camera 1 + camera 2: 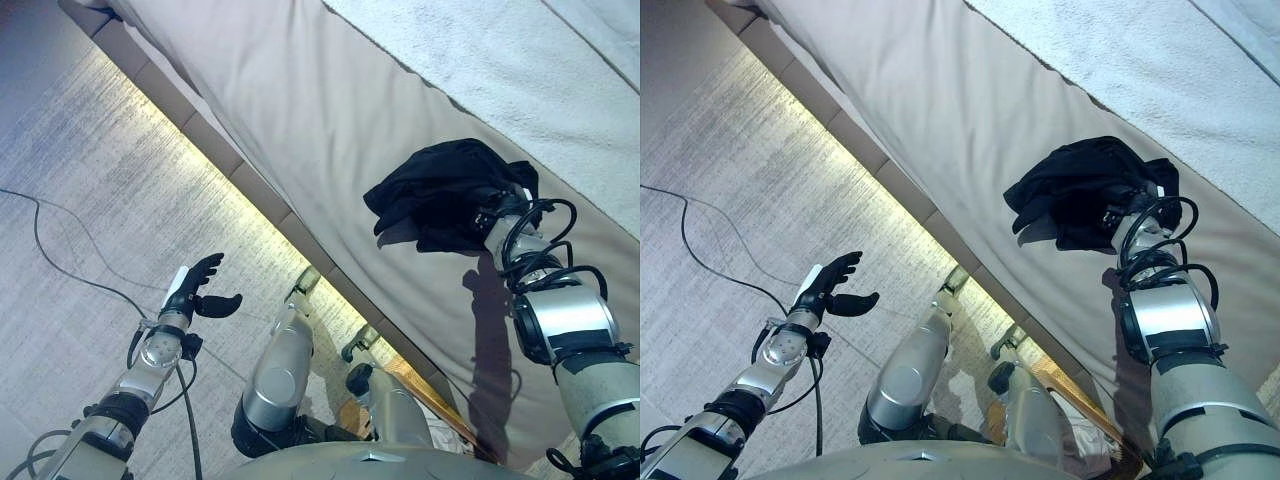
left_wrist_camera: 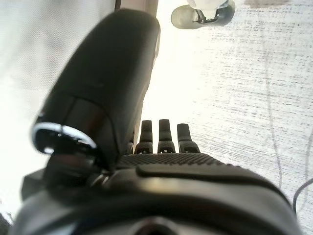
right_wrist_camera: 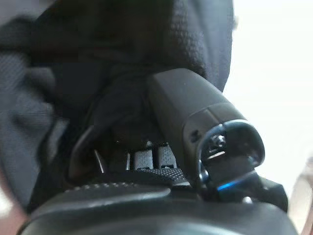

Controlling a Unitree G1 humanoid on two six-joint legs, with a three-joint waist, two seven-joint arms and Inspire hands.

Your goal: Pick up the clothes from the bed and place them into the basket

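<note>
The wide bed with its smooth beige cover (image 1: 300, 110) is filling the upper scene. A crumpled black garment (image 1: 440, 190) is hanging just over it — the right hand (image 3: 195, 122) is buried in its folds, gripping it. The left hand (image 1: 200, 285) is hovering over the pale carpeted floor (image 1: 90, 180), fingers straight — holding nothing.

Black garment (image 1: 450, 195) bunched just over beige bed (image 1: 300, 110), covering the right hand (image 1: 490, 215); its fingers in the cloth. Left hand (image 1: 200, 290) over grey floor (image 1: 90, 180), fingers straight, thumb apart, holding nothing.
</note>
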